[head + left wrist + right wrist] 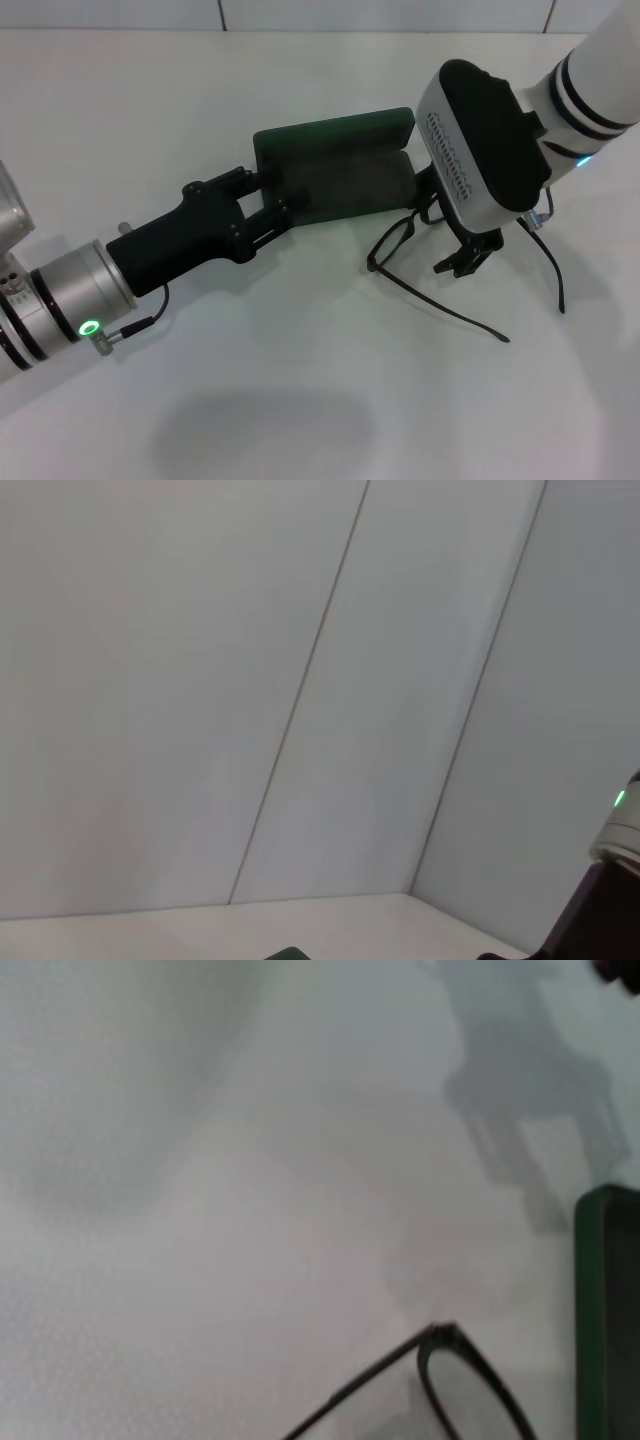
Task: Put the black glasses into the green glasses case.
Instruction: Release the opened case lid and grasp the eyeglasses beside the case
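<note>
The green glasses case (340, 135) is held open above the middle of the white table, its lid folded back and its dark lining facing up. My left gripper (265, 205) reaches in from the lower left and is shut on the case's left end. The black glasses (397, 240) stand on the table just in front of the case's right end, temple arms spread toward me. My right gripper (468, 255) hangs directly over the glasses' right half and hides that lens. The right wrist view shows one lens (470, 1390) and the case's edge (605, 1310).
The white table (300, 380) stretches all around the case. A tiled wall (300, 680) rises behind its far edge. A thin cable (145, 325) hangs by my left wrist. My right arm shows in the corner of the left wrist view (600, 910).
</note>
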Controlling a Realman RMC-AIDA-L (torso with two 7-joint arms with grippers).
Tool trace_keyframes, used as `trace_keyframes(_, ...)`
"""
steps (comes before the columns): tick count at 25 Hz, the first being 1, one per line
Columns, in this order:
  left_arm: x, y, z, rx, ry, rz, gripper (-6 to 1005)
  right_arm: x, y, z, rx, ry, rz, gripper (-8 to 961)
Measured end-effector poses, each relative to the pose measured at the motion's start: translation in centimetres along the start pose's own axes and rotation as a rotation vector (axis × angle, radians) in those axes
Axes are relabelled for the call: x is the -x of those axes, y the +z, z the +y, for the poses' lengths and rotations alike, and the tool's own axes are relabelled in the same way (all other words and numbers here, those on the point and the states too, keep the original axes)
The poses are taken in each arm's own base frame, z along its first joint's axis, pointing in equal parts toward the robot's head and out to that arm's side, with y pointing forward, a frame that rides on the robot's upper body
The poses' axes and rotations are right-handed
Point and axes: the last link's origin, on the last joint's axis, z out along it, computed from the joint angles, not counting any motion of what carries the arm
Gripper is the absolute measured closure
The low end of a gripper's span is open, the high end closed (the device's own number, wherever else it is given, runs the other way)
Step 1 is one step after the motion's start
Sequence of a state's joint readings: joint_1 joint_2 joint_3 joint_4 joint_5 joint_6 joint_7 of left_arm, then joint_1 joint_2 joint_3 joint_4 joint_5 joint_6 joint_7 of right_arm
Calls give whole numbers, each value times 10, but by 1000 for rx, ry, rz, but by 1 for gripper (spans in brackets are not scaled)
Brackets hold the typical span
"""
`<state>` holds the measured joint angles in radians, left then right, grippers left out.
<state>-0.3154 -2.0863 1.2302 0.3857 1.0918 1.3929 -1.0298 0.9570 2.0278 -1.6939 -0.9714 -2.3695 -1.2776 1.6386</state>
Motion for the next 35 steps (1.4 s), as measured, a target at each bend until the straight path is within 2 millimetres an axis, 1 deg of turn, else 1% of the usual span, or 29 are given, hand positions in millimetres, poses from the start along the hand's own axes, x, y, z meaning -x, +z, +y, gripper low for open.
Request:
trace_keyframes(7,1,1,1,7,-3,-4,475,-1,1,-5,-23,-18,39,144)
trace_keyframes(18,2,4,2,16,-3,-8,476,-2,14,-9,-68,-42,74,143)
trace_keyframes(25,1,5,2,16,-1,-5,476,-2,16,-10,-84,-51,77,154)
trace_keyframes(29,-1,8,1,17,5,-5,476,-1,17,-11,-97,-63,80,264)
trace_keyframes(35,-4,11,0,22,11,-3,477,-2,25,-6,-95,-89,96,440)
